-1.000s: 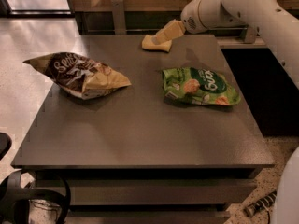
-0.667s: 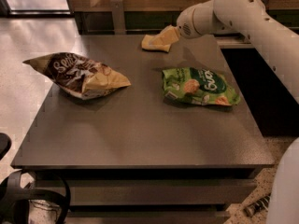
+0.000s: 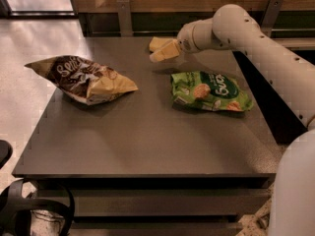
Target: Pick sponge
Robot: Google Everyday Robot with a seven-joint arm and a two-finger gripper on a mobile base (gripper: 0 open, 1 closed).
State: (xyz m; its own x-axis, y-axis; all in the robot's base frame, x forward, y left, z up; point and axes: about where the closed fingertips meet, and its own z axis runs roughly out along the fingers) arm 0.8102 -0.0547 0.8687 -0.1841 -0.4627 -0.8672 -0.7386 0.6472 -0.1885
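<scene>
The counter's [image 3: 147,146] near right corner is hidden by the robot's white body, and the arm [image 3: 256,38] is cut off at the right. A brown bag [image 3: 83,77] lies left and a green bag [image 3: 209,90] right. At the far edge the claw [image 3: 162,54] is held just above the sponge [image 3: 156,43]. The two are hard to separate, so the claw's state cannot be told.

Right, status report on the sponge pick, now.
Tool at far edge of table, just above the sponge. Can't tell if it's open or closed, so can't confirm a hold either way. Green snack bag just nearer the camera, brown chip bag well clear; neither blocking.
</scene>
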